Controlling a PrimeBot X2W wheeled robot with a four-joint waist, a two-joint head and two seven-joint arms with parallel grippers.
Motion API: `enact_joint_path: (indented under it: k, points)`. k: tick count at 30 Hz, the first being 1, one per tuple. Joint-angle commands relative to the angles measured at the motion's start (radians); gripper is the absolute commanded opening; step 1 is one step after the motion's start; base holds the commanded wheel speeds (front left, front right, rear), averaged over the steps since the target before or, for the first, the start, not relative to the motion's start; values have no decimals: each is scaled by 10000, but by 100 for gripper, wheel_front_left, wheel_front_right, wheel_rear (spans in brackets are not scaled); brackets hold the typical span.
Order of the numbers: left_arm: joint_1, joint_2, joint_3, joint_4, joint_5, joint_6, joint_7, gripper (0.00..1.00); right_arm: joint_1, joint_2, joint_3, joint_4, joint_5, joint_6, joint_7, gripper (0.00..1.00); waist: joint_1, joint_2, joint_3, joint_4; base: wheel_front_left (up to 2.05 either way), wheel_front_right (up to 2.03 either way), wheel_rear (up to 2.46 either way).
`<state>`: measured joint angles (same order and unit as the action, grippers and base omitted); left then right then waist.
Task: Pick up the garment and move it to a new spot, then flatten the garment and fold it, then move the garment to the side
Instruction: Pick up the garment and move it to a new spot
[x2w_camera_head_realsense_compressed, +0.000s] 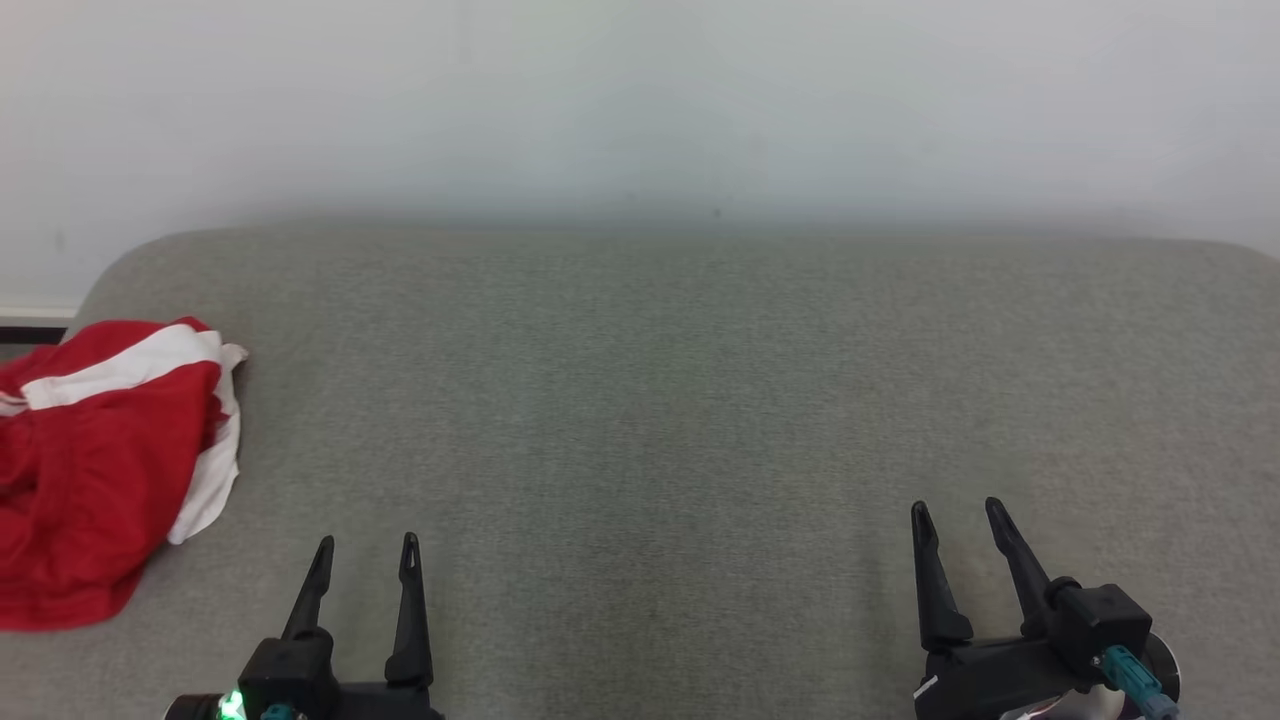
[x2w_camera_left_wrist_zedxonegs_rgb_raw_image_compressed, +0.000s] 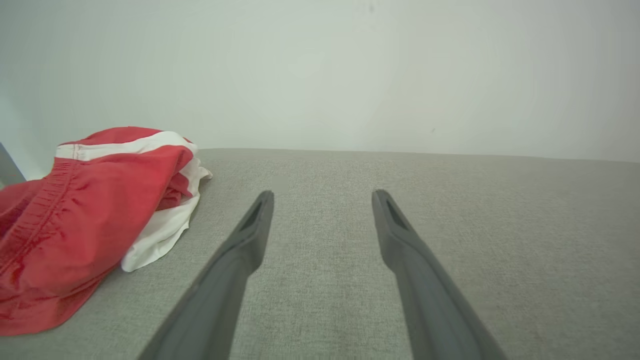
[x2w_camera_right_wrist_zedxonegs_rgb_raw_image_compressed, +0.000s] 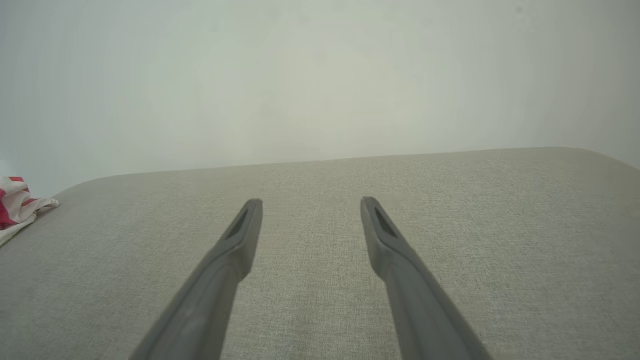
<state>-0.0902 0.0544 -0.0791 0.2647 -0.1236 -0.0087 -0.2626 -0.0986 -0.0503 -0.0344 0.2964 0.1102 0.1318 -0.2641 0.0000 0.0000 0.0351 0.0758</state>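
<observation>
A crumpled red garment (x2w_camera_head_realsense_compressed: 95, 470) with white bands lies bunched at the left edge of the grey cushion (x2w_camera_head_realsense_compressed: 660, 400). The left wrist view has it (x2w_camera_left_wrist_zedxonegs_rgb_raw_image_compressed: 85, 220) heaped to the left of my fingers, apart from them. Only a red and white corner (x2w_camera_right_wrist_zedxonegs_rgb_raw_image_compressed: 17, 205) reaches into the right wrist view's far left. My left gripper (x2w_camera_head_realsense_compressed: 367, 550) hovers open at the lower left, to the right of the cloth, nothing between its fingers (x2w_camera_left_wrist_zedxonegs_rgb_raw_image_compressed: 250, 235). My right gripper (x2w_camera_head_realsense_compressed: 955, 512) stands open at the lower right, far from the cloth, also empty.
A pale wall (x2w_camera_head_realsense_compressed: 640, 100) rises right behind the cushion's rounded back edge. The cushion's left end curves down near the garment, with a dark strip (x2w_camera_head_realsense_compressed: 30, 330) of skirting beyond it. Bare grey fabric stretches between and ahead of both grippers.
</observation>
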Motion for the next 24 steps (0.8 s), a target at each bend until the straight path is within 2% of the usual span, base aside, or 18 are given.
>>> enact_joint_path:
  k: [1,24]
  points:
    - [-47,-23,2,43,-35,24,-35,100,116,4,-23,12,11,-21,-7,100,0,0,-97,419,0,0,0]
    - [451,27,542,246,10,-24,-35,100,330,4,353,120,117,-21,-7,100,0,0,-385,3757,0,0,0]
